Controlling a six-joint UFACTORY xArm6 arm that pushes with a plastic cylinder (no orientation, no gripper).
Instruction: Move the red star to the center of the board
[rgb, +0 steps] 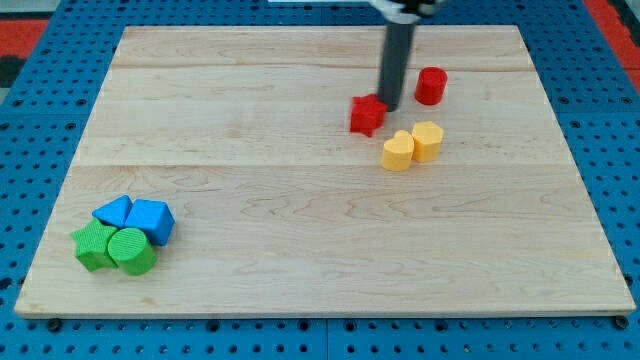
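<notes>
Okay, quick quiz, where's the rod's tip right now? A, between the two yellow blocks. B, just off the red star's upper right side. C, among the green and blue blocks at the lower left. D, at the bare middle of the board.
B: my tip sits at the upper right edge of the red star, with the red cylinder further to the view's right.

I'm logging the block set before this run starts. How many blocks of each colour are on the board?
Red: 2, the red star and the red cylinder
Yellow: 2, the yellow heart and the yellow block
Blue: 2, and
Green: 2, and
Total: 8
</notes>
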